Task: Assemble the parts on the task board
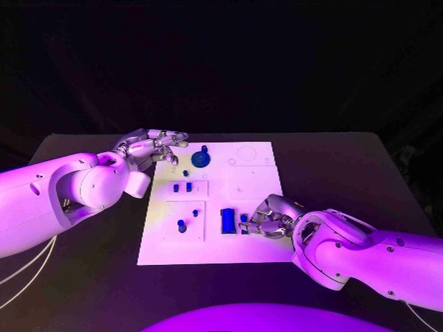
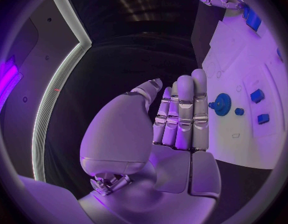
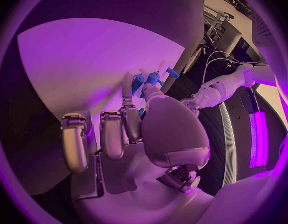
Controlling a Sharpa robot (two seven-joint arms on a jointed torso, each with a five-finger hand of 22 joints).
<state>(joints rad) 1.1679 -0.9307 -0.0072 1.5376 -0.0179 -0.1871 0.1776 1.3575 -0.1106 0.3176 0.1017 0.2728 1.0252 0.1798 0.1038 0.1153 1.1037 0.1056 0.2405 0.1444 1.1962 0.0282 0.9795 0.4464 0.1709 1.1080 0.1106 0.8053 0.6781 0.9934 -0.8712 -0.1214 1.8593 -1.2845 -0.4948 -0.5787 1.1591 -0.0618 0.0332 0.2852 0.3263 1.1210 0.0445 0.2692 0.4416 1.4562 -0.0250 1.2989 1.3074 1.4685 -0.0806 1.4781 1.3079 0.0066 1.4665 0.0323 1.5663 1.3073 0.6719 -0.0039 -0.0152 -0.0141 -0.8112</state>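
Observation:
The white task board (image 1: 243,242) lies in the middle of the black table. A blue gear (image 1: 201,159) sits near its far left corner, also seen as the blue gear (image 2: 222,104) in the left wrist view. My left hand (image 1: 151,146) hovers just left of that corner, fingers straight and together, holding nothing; the left hand (image 2: 181,119) shows a bare palm. A long blue block (image 1: 228,220) stands near the board's front. Beside it my right hand (image 1: 268,218) hovers over a small blue part (image 3: 138,83), holding nothing.
Two small blue parts (image 1: 183,187) sit in a plate left of centre, and two more blue parts (image 1: 187,220) lie in the plate below. The board's far right part (image 1: 250,183) holds a bare white plate. Dark table (image 1: 361,173) surrounds the board.

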